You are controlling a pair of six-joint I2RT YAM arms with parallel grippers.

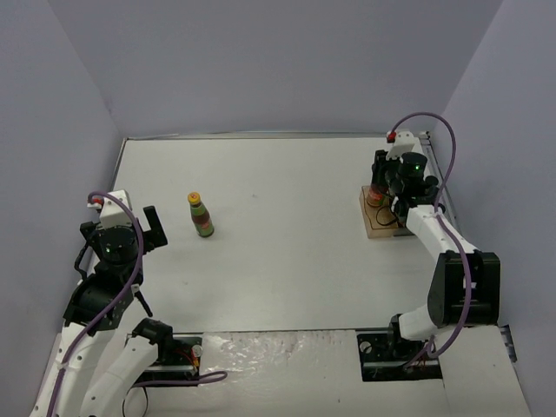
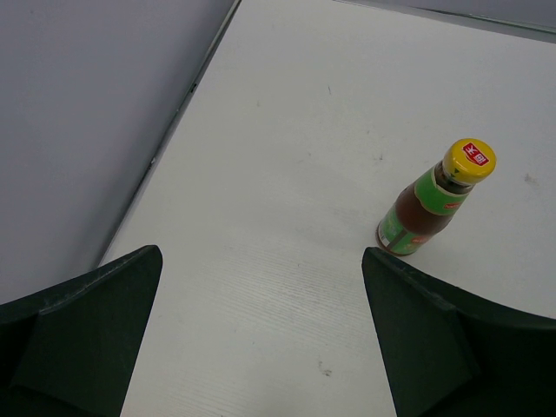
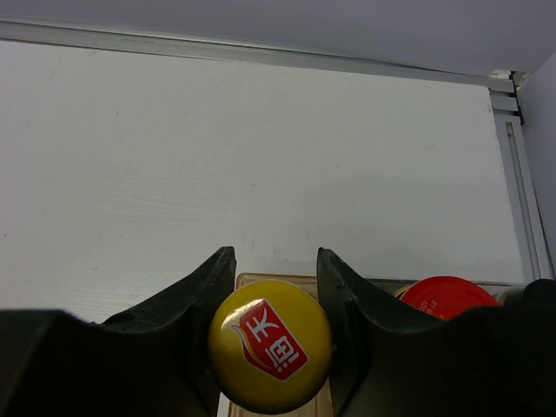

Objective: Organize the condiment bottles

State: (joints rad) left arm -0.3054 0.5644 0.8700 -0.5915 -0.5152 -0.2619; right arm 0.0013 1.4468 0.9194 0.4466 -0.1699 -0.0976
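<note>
Closest to our right wrist camera, the capped bottle (image 3: 271,345) sits between the fingers of the right claw (image 3: 274,256). That claw is narrow, and both dark fingers grip the bottle's neck just below the round, glossy yellow cap with its red sticker. Just beside it on the right we see a red lid (image 3: 447,295), smooth and flat. The bottle is held over the brownish tray (image 1: 380,229), which lies near the counter's right edge.

Beyond the tray the white counter (image 1: 287,234) runs wide and bare to a metal rail at the far wall.

Our left claw (image 2: 261,253) hangs wide open, holding and touching nothing, close to the left wall. Ahead of it and to its right the lone bottle (image 2: 430,204) stands upright on the counter, well apart from the tray. It is slim, dark glass with a green label and a yellow cap.
</note>
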